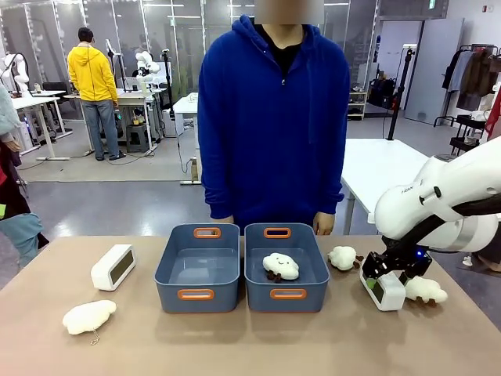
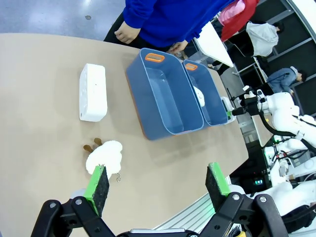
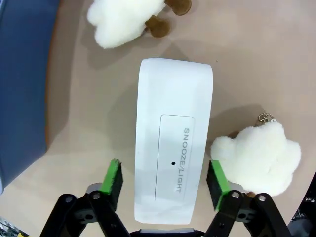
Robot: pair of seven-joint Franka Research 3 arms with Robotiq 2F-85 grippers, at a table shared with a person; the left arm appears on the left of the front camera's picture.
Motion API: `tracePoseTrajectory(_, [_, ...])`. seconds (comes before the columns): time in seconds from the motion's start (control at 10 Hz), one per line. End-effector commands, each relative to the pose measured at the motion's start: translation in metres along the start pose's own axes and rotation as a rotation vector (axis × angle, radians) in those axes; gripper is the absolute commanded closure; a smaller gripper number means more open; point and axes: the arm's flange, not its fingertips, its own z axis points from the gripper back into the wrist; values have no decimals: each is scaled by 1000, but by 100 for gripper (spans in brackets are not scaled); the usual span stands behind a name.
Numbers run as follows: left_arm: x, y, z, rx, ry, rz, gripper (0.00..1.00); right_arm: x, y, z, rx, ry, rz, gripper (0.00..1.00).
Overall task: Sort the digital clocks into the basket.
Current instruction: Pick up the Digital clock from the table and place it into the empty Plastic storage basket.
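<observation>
Two spread right gripper fingers straddled the clock; closing could have snagged the plush just beside one finger.

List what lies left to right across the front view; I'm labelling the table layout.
Plush toy, digital clock, left basket, right basket, small plush, second digital clock, last plush.
</observation>
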Motion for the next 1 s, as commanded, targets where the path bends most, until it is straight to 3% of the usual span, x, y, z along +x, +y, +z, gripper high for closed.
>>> tracePoseTrajectory(0.0, [0, 1, 1, -8, 6, -8, 0, 4, 10, -3, -40, -5, -16, 98])
tracePoseTrajectory(0.3, [0, 1, 1, -8, 6, -8, 0, 4, 10, 0, -40, -8, -37, 100])
tracePoseTrajectory(0.5, [0, 1, 1, -8, 6, -8, 0, -2, 12, 22, -6, 13, -30, 96])
tracePoseTrajectory(0.9, [0, 1, 1, -8, 6, -8, 0, -66, 27, 148, 104, 21, 198, 96])
